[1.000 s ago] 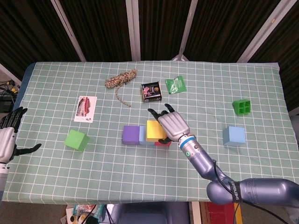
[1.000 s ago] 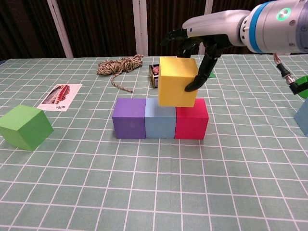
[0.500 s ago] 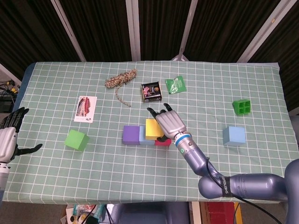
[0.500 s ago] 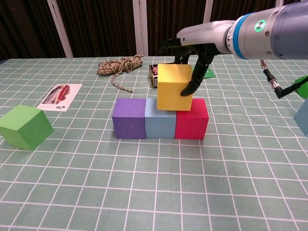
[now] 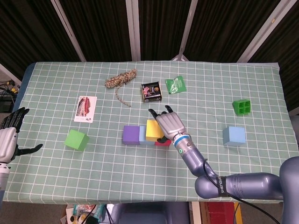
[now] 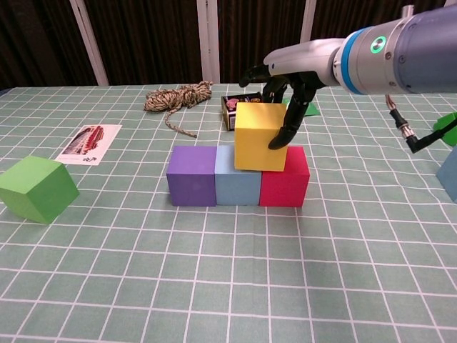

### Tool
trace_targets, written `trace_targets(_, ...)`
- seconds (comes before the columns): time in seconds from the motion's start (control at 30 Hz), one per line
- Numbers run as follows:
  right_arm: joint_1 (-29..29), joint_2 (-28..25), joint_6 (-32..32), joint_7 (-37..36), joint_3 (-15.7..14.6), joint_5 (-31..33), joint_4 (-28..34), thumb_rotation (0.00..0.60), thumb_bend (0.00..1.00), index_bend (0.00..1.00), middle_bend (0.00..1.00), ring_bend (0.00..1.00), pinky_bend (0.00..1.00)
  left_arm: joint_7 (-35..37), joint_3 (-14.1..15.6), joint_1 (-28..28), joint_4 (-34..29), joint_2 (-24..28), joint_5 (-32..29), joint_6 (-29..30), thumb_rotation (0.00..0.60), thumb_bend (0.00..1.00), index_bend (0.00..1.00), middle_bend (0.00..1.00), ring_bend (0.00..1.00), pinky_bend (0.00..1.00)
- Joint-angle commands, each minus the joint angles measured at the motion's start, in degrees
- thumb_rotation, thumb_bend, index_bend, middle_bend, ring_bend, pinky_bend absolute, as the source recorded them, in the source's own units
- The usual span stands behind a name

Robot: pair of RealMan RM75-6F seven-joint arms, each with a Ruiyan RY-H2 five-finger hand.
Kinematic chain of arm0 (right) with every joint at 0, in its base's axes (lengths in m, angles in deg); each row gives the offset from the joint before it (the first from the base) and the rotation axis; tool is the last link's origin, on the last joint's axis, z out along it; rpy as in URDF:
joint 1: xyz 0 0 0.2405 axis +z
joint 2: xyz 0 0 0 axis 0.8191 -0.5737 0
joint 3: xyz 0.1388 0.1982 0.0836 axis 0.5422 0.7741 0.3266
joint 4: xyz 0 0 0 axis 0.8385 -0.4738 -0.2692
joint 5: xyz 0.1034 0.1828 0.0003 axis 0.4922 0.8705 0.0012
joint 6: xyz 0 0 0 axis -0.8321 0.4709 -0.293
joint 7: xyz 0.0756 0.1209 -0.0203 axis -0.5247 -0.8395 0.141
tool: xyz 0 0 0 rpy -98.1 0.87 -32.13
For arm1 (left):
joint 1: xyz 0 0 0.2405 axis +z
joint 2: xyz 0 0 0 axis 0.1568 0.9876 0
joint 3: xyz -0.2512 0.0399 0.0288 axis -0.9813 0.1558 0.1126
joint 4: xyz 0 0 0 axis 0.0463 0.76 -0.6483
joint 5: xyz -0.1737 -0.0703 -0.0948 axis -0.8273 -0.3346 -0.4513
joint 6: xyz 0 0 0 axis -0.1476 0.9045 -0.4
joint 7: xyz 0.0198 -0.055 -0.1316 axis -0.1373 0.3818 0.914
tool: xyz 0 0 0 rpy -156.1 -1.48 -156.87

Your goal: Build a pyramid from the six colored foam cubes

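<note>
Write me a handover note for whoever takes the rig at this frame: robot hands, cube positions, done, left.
Right robot hand grips the yellow cube, set on the light blue cube and red cube.
Left robot hand open, at the table's edge.
Done: base row with purple cube.
Left: release yellow; add the green cube and blue cube, both loose on the table.

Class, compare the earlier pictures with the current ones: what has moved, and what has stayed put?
The right hand has lowered the yellow cube it grips onto the bottom row, over the seam between the light blue cube and the red cube. The purple cube, the green cube and the left hand stayed as they were.
</note>
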State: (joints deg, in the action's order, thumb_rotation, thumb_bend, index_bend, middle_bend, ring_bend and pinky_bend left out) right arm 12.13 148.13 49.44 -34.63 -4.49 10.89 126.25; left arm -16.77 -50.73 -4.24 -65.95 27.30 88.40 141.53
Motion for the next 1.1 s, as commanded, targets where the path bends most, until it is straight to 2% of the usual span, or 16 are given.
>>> trace_targets(0.03, 0.0, 0.1, 0.2, -0.4, 0.3, 0.2, 0.1, 0.6, 0.24, 0.01, 0.43, 0.27, 0.04, 0.0, 0.0, 0.0, 0.0, 0.0, 0.0, -0.1, 0.6, 0.1, 0.0, 0.02, 0.0, 0.0)
trace_targets(1.1, -1.1, -0.8, -3.4, -4.6, -0.5, -5.5, -1.9, 0.6, 0.24, 0.0, 0.43, 0.27, 0.04, -0.4, 0.4, -0.1, -0.1, -0.3, 0.5, 0.3, 0.6, 0.1, 0.0, 0.02, 0.0, 0.0)
